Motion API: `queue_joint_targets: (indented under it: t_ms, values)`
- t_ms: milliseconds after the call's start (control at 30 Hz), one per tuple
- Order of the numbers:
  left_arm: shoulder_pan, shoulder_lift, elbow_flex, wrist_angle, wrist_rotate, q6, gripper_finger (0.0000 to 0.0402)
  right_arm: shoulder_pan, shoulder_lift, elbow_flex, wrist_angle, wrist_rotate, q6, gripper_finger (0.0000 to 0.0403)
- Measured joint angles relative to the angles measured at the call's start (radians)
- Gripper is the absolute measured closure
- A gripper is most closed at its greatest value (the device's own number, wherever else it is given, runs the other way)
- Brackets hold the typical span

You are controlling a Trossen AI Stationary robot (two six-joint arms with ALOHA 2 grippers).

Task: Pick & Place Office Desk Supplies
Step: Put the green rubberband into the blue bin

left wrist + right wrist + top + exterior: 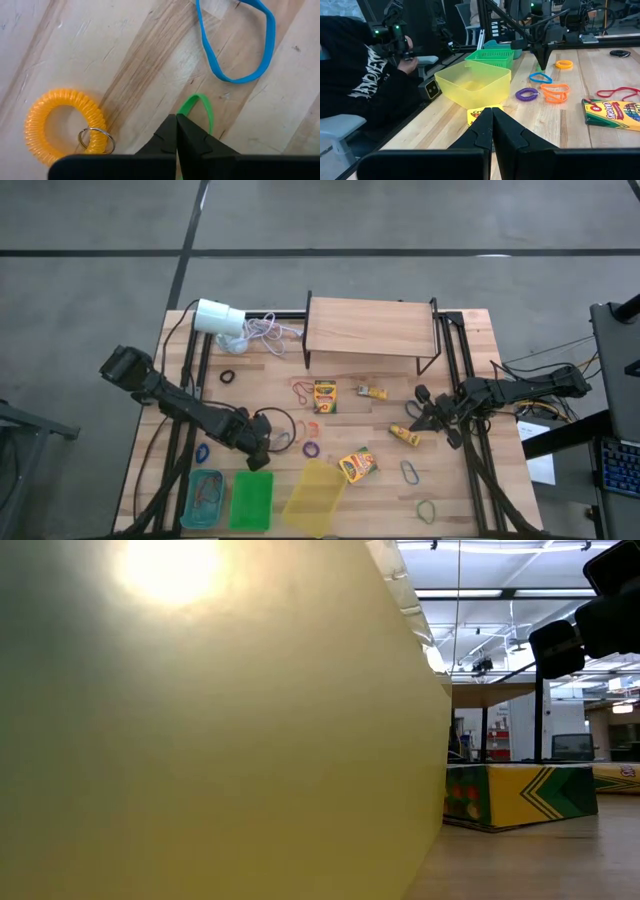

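Note:
My left gripper [262,442] points down over the near left of the table, shut on a green rubber band [202,107]. Beside it lie an orange coil loop with a key ring [65,125] and a blue band [240,45]. My right gripper [492,112] is shut and holds nothing; it hovers at the right [425,415] near a yellow packet [404,435]. Two crayon boxes [325,395] [357,465], a second packet [366,391] and purple [311,448], orange [310,427] and red [303,388] bands lie flat mid-table. My left gripper pinches the green rubber band at one end of its loop [186,111] between the two shut fingertips, coming from above and pointing down. The rest of the loop shows beyond the fingertips over the wood; I cannot tell whether it is lifted clear.
Teal [205,498], green [250,500] and yellow [315,498] bins stand along the near edge. A wooden shelf [370,328] and a white cylinder with a cord [220,317] sit at the far side. A person in a dark hoodie [365,75] is beyond the table.

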Motion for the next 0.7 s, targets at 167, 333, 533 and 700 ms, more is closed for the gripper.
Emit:
queue_joint_targets:
  t_ms: [167, 333, 533, 700]
  values:
    - [0.0, 0.0, -0.003, 0.004, -0.003, -0.04, 0.0395, 0.0, 0.0, 0.0, 0.0, 0.0, 0.0, 0.0394]
    - [-0.002, -0.001, -0.007, 0.005, 0.004, -0.068, 0.0374, 0.0, 0.0, 0.0, 0.0, 0.0, 0.0, 0.0394]
    - [-0.019, 0.0, -0.009, 0.025, 0.009, -0.02, 0.0337, 0.0, 0.0, 0.0, 0.0, 0.0, 0.0, 0.0394]
    - [-0.021, 0.0, -0.009, 0.04, 0.02, -0.009, 0.0297, 0.0, 0.0, 0.0, 0.0, 0.0, 0.0, 0.0394]
